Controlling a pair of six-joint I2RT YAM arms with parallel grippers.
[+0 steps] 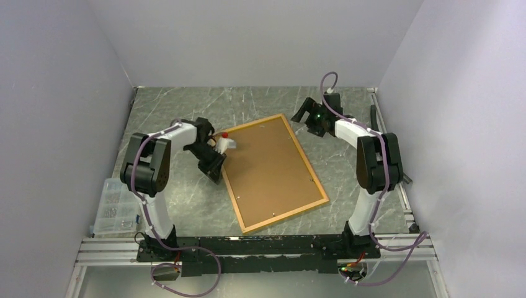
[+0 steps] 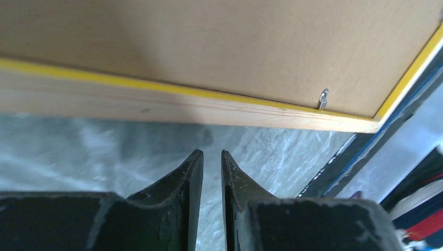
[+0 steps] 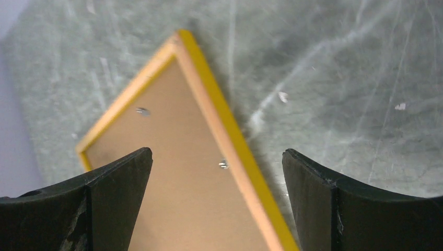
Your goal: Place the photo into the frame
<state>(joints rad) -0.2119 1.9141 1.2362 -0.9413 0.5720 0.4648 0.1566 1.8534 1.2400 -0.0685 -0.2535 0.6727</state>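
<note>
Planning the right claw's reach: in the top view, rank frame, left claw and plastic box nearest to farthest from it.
1. Frame, beside the right claw.
2. Left claw, at the frame's left rail.
3. Plastic box, left near corner.

Both wrist views crop the frame (image 2: 156, 102); the right one blurs it.

wood-railed frame (image 1: 286, 215) face down, flat, angled

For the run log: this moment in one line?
frame: back up | photo: not visible | left jaws: narrow gap, empty, beside frame | right jaws: wide open, empty
</note>
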